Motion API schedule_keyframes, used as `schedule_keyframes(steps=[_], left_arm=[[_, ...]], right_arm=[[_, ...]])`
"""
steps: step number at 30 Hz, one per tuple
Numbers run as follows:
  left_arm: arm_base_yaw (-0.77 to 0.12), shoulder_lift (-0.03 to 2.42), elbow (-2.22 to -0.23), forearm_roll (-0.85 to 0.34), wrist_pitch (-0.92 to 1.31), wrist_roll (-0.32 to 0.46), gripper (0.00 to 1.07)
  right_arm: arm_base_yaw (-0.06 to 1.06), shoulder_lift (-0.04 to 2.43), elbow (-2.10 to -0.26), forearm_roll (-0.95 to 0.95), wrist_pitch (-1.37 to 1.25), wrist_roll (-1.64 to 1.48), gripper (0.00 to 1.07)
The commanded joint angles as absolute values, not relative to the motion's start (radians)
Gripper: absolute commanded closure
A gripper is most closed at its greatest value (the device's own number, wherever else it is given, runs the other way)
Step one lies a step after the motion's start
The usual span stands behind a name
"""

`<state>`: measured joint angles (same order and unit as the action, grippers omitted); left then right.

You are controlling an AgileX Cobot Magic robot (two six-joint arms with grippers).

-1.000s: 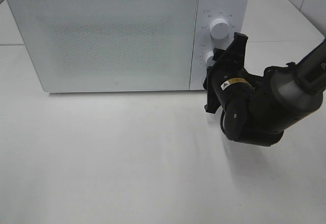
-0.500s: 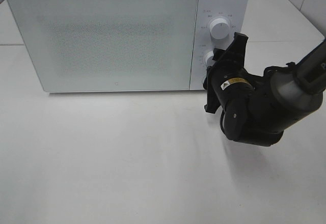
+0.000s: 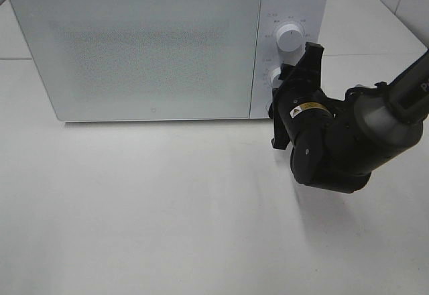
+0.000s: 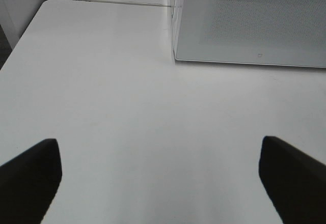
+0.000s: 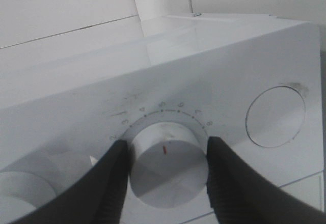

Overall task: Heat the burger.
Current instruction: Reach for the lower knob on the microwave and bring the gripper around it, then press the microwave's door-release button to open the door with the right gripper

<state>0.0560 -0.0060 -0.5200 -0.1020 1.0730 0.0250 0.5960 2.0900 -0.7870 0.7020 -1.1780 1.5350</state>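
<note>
A plain white desk (image 3: 167, 208) carries a white microwave (image 3: 147, 47) with its door closed. The right claw (image 5: 167, 152) is clenched on the lower dial (image 5: 165, 170), which sits between its fingers (image 5: 114, 183), one pressed to each side. The left claw (image 4: 160, 168) hangs released over bare desk, the microwave's front corner ahead of it. The burger shows in no view.

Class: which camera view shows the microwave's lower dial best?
Right wrist: the lower dial sits close, its markings legible. Exterior high: small, partly behind the right gripper. Left wrist: absent.
</note>
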Motion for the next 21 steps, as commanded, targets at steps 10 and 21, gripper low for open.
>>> schedule_keyframes(steps=[10, 21], left_arm=[[0.059, -0.028, -0.519, -0.104, 1.073, 0.024, 0.09], [0.059, -0.028, -0.519, -0.102, 1.073, 0.024, 0.09]], right_arm=[[0.598, 2.068, -0.792, 0.632, -1.39, 1.466, 0.37], [0.602, 1.945, -0.676, 0.459, -1.17, 1.258, 0.37]])
